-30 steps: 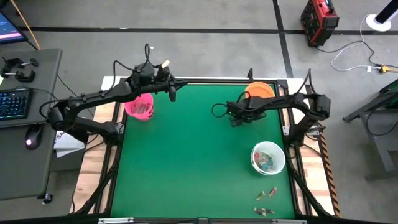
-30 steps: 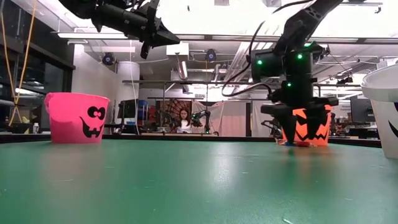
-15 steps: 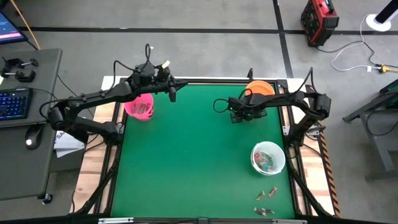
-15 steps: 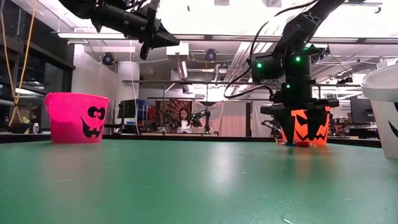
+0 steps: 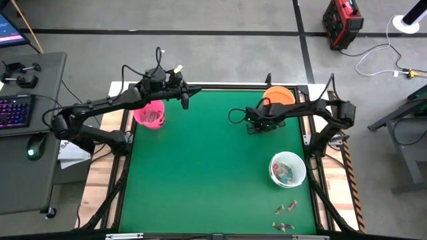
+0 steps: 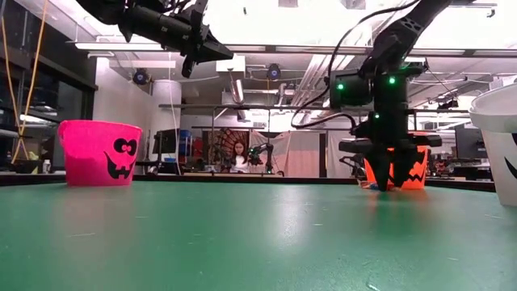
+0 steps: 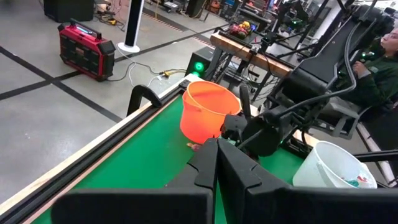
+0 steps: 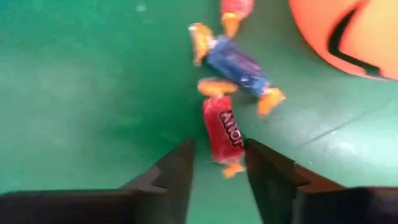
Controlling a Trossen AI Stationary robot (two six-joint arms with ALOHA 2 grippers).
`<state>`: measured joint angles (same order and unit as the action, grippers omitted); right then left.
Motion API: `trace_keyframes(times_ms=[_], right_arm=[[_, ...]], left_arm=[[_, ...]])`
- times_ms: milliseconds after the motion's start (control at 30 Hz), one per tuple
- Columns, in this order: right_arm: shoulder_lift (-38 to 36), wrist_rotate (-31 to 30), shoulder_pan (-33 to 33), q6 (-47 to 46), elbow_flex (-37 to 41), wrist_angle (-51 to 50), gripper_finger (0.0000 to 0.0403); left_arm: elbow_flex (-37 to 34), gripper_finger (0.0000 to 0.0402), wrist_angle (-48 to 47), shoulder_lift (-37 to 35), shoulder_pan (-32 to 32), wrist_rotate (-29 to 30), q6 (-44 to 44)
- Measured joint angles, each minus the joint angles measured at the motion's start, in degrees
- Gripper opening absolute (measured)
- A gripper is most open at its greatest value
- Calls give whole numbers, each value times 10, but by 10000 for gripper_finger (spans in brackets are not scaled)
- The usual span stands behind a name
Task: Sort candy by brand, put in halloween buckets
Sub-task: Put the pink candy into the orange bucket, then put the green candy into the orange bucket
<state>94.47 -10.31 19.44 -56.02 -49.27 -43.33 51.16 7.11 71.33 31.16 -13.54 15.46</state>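
Note:
My right gripper (image 5: pixel 257 128) points straight down at the green table just in front of the orange bucket (image 5: pixel 279 97). Its fingers are part open and stand on either side of a red candy (image 8: pixel 222 129) lying flat on the table. A blue candy (image 8: pixel 236 65) with orange ends lies just beyond it, and a pink one (image 8: pixel 236 6) past that. My left gripper (image 5: pixel 185 101) is shut and empty, held high beside the pink bucket (image 5: pixel 149 115). The white bucket (image 5: pixel 288 169) holds several candies. My right gripper comes at the red candy from above, its fingers across the candy's nearer end (image 8: pixel 229 163). Green table shows between one fingertip (image 8: pixel 183 163) and the wrapper. Whether the other fingertip (image 8: pixel 261 165) touches the wrapper, I cannot tell. The candy lies on the table.
A few loose candies (image 5: pixel 285 210) lie near the table's front right corner. The orange bucket's wall (image 8: pixel 354 37) stands close beside my right gripper. The middle and front left of the green table (image 5: pixel 193 173) are bare.
My right gripper's fingers have drawn in from wide open to about half that gap, staying over the candies in front of the orange bucket. My left arm has kept still.

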Motion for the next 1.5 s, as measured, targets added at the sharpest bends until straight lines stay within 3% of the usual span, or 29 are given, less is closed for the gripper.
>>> trace_keyframes(times_ms=[200,433,600,767,867,1067,1267,1500], right_arm=[[-2,58,-35,98,-41,-10,12],[-58,102,-41,213,-121,-12,3],[-132,46,-21,240,-168,-43,1],[-226,-64,34,197,-158,-116,1],[-270,-93,89,168,-133,-160,0],[-291,-49,214,161,-80,-152,0],[-277,27,257,217,-61,-111,11],[-277,46,268,252,-61,-122,123]], left_arm=[[0,0,0,0,0,0,-1],[0,0,0,0,0,0,-1],[0,0,-3,0,0,0,-1],[0,0,-3,0,0,0,-1],[0,0,-2,0,0,0,-1],[0,0,-1,0,0,0,4],[0,0,-1,0,0,-12,9],[0,0,-2,0,0,-13,9]])
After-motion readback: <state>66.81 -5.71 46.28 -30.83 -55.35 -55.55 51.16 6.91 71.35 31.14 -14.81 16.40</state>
